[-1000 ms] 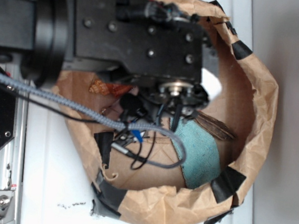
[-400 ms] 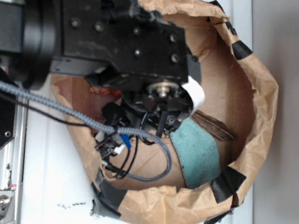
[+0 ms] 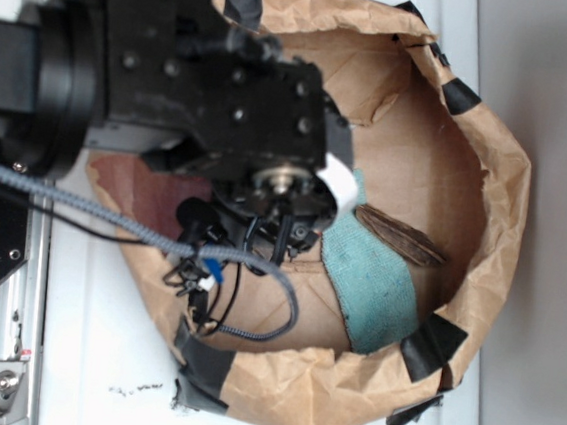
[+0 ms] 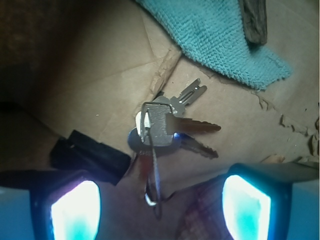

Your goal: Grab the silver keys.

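In the wrist view the silver keys point(image 4: 162, 127) lie fanned out on the brown paper floor, their thin wire ring point(image 4: 154, 175) reaching down between my fingers. My gripper point(image 4: 160, 210) hangs just above them, open, its two pale glowing fingertips point(image 4: 75, 210) wide apart with only the ring's end between them. Nothing is held. In the exterior view my black arm point(image 3: 204, 94) reaches into the paper bag point(image 3: 482, 242) and its wrist point(image 3: 281, 187) hides the keys.
A teal knitted cloth point(image 3: 373, 276) lies on the bag floor with a dark brown pod point(image 3: 402, 236) at its upper edge. The bag's crumpled walls, patched with black tape point(image 3: 431, 347), ring the gripper. Grey cables point(image 3: 254, 310) loop below the wrist. A black strip point(image 4: 90, 155) lies left of the keys.
The arm has moved left inside the bag, uncovering more of the teal cloth and the pod.
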Motion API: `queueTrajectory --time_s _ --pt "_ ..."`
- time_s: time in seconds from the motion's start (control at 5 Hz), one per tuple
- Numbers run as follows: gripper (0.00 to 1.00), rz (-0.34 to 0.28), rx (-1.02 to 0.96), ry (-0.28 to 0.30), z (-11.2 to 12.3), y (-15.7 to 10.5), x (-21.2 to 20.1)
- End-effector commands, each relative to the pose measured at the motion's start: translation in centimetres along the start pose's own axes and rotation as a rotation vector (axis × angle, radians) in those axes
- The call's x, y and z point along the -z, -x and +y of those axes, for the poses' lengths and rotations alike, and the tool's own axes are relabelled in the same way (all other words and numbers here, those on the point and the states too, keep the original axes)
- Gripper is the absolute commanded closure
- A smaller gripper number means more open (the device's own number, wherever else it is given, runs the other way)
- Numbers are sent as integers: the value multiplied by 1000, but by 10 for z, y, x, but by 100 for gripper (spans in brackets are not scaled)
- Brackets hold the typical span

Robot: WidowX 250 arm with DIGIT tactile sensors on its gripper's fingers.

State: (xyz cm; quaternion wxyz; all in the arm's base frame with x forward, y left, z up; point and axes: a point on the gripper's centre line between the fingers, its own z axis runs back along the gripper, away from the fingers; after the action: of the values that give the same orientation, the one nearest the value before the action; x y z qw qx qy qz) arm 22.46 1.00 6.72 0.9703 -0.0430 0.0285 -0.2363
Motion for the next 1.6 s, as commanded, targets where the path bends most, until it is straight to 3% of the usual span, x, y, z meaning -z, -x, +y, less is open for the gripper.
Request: queueTrajectory --time_s 0.0,0.2,0.4,1.0,1.2,1.4 --pt "0 2 53 -16 -4 -13 35" --pt "76 12 60 9 -6 -10 36" --pt "100 1 61 13 -6 -8 34" --pt "100 -2 45 11 -5 -8 27" --pt "100 28 -6 14 0 -12 14" --pt "100 36 -146 136 12 -19 -31"
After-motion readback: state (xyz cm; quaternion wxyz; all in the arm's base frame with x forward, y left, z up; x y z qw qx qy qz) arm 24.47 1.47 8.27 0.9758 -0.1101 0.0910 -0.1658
